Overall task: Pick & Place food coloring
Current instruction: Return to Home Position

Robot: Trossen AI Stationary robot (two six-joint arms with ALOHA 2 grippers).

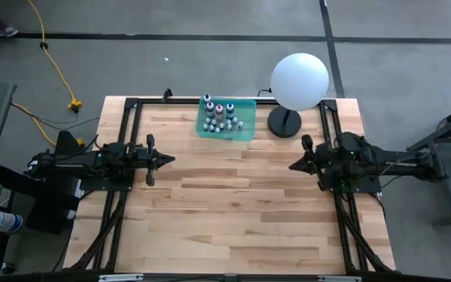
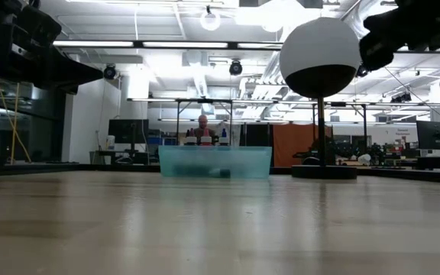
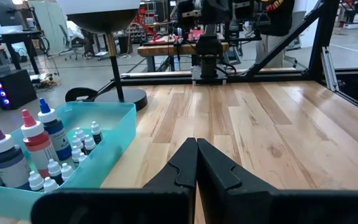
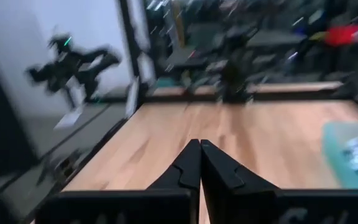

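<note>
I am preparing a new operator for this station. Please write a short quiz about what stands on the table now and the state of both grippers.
1. True or false: all the food coloring bottles stand inside the teal tray.
2. Where is the white globe lamp? A) between the two arms B) beside the tray, on the right arm's side C) inside the tray
3. Fill in: the left gripper and the right gripper are both ____ and hold nothing.

Key: 1 true; 2 B; 3 shut.
</note>
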